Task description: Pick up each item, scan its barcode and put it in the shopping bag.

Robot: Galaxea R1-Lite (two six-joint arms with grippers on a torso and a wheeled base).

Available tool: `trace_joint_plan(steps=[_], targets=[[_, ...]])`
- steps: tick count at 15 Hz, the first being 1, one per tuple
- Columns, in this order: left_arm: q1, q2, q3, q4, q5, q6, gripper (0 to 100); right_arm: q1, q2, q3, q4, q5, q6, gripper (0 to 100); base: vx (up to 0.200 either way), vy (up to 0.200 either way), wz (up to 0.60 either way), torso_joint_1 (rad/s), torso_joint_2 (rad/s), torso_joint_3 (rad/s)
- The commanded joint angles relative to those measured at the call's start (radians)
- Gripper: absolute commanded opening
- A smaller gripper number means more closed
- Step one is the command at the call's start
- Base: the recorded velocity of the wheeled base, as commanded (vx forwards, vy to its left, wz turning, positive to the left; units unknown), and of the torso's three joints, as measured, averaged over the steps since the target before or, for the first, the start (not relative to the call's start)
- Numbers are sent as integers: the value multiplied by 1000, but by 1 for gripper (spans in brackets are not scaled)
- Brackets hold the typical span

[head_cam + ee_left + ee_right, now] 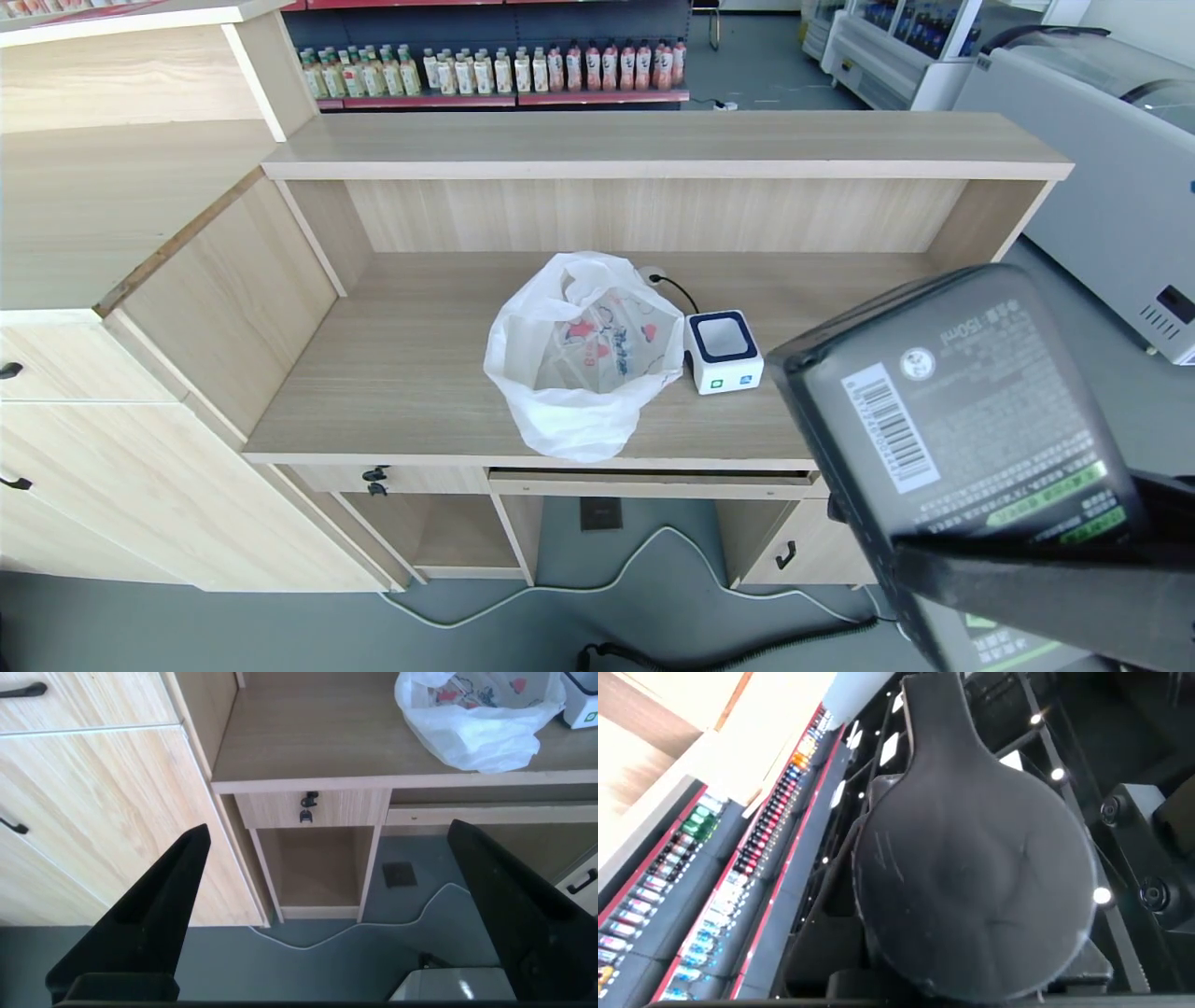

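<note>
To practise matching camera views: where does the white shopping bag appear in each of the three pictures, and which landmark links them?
Head view: the shopping bag sits mid-picture on the desk, beside the scanner.
Left wrist view: it is in the picture's upper right corner, on the same desk.
Right wrist view: not in it; that camera faces the held dark bottle.
Shared landmark: the keyed drawer lock under the desk's front edge.
</note>
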Motion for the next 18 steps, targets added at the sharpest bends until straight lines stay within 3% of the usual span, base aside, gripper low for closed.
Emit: trace_joint_plan(steps=[1,18], targets=[[0,0,0,0,0,0,100,-13,-7,3,5,9,-2,0,0,0,0,0,0,0],[0,0,0,0,0,0,100,-69,-75,8,121,38,-39,0,0,0,0,0,0,0]])
